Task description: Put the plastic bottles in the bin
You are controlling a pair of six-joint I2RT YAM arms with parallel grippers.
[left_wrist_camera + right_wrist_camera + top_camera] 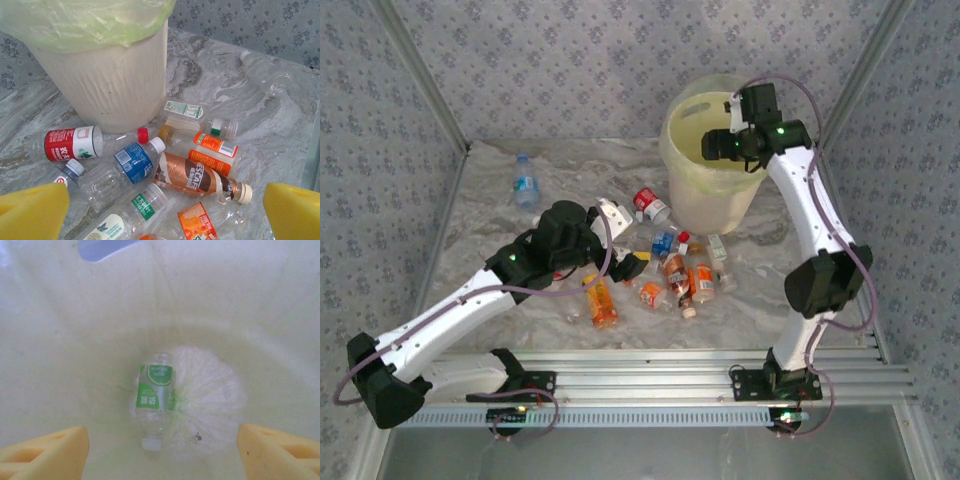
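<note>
Hanging over the mouth of the bin (682, 118), the right gripper (720, 147) points down into it. The right wrist view shows its yellow pads (45, 452) spread wide, nothing between them. Below them a green-labelled bottle (155, 395) lies on its side on the bin's lined floor.

The left gripper (625, 240) is well above the marbled table (755, 300) just in front of the bin, its jaws fully apart and holding nothing. Under it is a cluster of bottles lying on their sides: a red-labelled bottle (70, 143) against the foot of the bin, then a blue-labelled bottle (132, 162), a brown coffee bottle (192, 177) and an orange-labelled bottle (212, 147) crowded close together. A lone clear bottle (525, 182) lies well apart at the far left.
</note>
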